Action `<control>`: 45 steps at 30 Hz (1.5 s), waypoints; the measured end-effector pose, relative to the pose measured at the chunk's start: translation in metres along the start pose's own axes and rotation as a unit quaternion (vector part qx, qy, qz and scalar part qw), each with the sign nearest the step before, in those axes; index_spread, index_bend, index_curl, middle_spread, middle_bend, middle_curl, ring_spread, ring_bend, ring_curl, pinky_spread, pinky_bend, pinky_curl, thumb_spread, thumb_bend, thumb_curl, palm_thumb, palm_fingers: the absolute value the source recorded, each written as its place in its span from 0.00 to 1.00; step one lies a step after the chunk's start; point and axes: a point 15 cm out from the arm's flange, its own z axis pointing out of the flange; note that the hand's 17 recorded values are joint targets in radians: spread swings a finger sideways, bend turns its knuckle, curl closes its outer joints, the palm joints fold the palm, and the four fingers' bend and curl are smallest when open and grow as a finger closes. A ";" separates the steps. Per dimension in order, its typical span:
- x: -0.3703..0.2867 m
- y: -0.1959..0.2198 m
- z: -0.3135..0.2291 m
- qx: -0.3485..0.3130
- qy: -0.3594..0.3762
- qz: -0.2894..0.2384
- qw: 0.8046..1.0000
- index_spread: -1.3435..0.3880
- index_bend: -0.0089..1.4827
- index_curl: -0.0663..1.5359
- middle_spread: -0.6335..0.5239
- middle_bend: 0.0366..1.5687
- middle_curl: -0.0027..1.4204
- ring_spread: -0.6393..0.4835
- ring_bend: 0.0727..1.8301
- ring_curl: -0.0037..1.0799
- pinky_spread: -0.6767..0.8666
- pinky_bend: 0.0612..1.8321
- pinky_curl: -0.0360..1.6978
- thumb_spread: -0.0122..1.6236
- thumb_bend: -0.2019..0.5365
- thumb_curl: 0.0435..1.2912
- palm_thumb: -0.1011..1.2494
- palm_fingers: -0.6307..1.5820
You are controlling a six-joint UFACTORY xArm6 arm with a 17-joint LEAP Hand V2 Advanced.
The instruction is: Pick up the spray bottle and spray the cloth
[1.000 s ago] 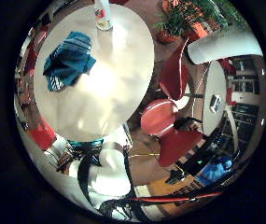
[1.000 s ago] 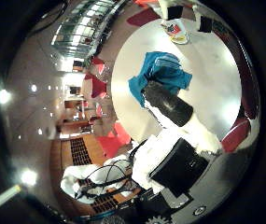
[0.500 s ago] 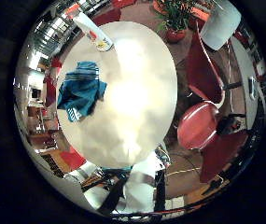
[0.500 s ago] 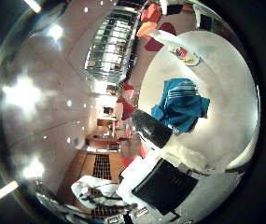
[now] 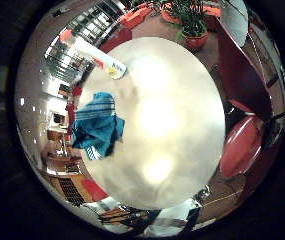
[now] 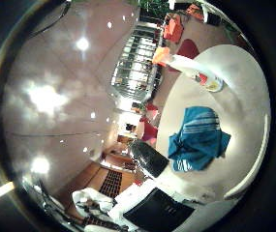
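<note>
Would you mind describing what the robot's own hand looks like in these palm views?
In the thumb side view the hand shows as white, blocky segments with black parts: a rounded, glossy black finger pad on a white link, and a flat black rectangular panel lower down. In the little finger side view only white and dark pieces show at the edge. No markings are readable.

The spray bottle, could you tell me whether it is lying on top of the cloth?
No, the spray bottle stands on the bare table, apart from the cloth.
</note>
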 end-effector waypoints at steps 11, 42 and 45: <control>0.044 -0.036 0.011 0.058 -0.068 0.038 0.995 0.69 0.11 0.22 0.63 0.20 0.28 0.73 0.28 0.22 0.68 0.31 0.16 0.67 0.24 0.19 0.44 0.35; 0.025 -0.086 0.144 -0.003 -0.080 0.024 0.996 0.70 0.11 0.21 0.68 0.17 0.26 0.75 0.24 0.24 0.68 0.25 0.17 0.65 0.24 0.20 0.47 0.35; 0.014 -0.089 0.162 -0.007 -0.076 0.019 0.997 0.71 0.11 0.21 0.67 0.19 0.26 0.75 0.25 0.24 0.68 0.24 0.17 0.64 0.25 0.21 0.50 0.37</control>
